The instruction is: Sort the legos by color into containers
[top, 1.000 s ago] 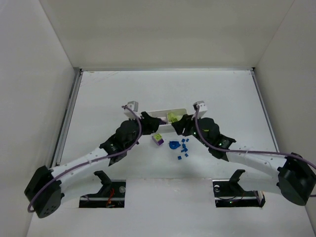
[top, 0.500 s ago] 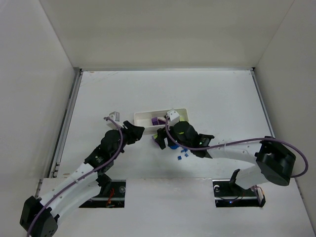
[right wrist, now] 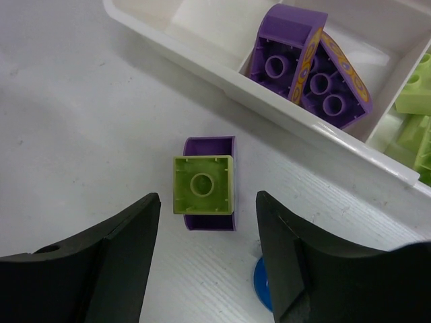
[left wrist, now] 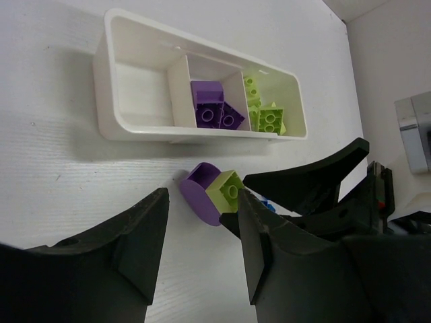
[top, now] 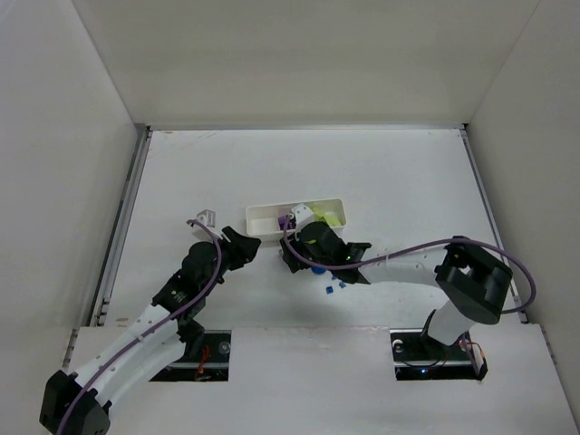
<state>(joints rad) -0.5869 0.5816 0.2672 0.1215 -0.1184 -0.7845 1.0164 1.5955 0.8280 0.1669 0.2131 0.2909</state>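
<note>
Plain white table [top: 408, 181], white walls [top: 299, 54] boxed round it on three sides. Both my grippers are partly open. The right gripper [right wrist: 207, 195] straddles a lime-on-purple stacked brick [right wrist: 203, 185] lying on the table just in front of the tray [left wrist: 108, 60], fingers clear of it. The left gripper [left wrist: 202, 195] hangs close by, gripping nothing. Purple bricks [left wrist: 214, 111] sit in the tray's middle compartment, lime ones [left wrist: 266, 114] at its right end, blue bits [top: 331, 285] loose on the table.

White tray [left wrist: 135, 128] — purple bricks [left wrist: 214, 111], lime bricks [left wrist: 268, 118]; loose pair [right wrist: 205, 192] lime over purple — blue piece [right wrist: 261, 286]
</note>
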